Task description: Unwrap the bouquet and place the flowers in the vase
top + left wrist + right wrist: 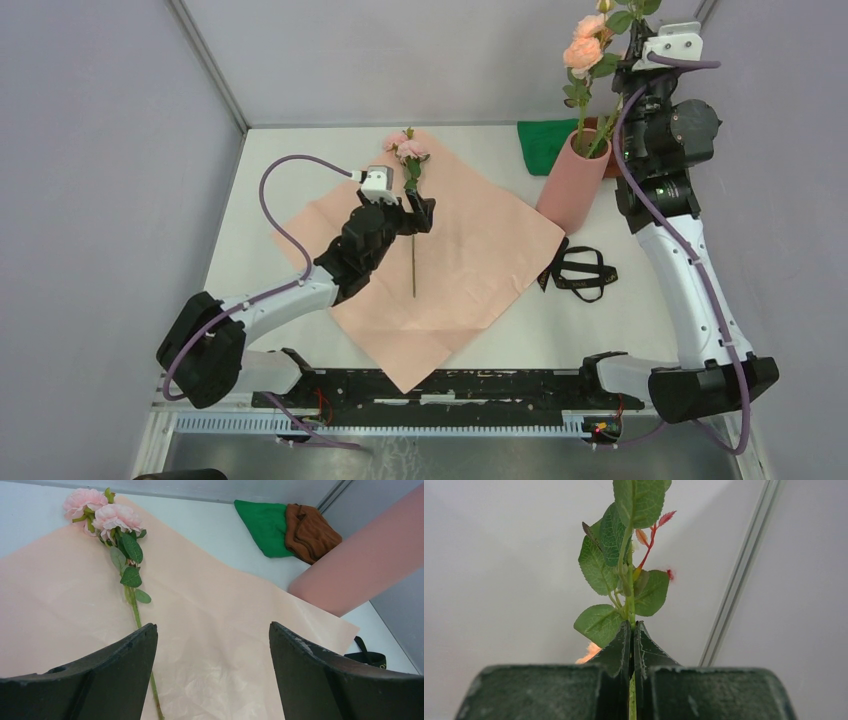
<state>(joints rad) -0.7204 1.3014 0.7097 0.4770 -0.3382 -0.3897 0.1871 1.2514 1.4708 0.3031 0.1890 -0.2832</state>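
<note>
The bouquet's pink wrapping paper (470,260) lies unfolded flat on the table. One pink rose with two blooms lies on it, its stem (135,610) running under the left finger of my left gripper (415,212). That gripper (212,630) hovers open over the paper with nothing between its fingers. The salmon-pink vase (572,182) stands at the back right and holds peach flowers (585,50). Above the vase, my right gripper (627,62) is shut on a leafy green stem (629,595), pinched between its fingertips (631,626).
A black ribbon (583,273) lies loose on the table just right of the paper, near the vase's foot. A green cloth (265,525) and a brown bundle (312,527) lie behind the vase by the back wall. Grey walls close in on both sides.
</note>
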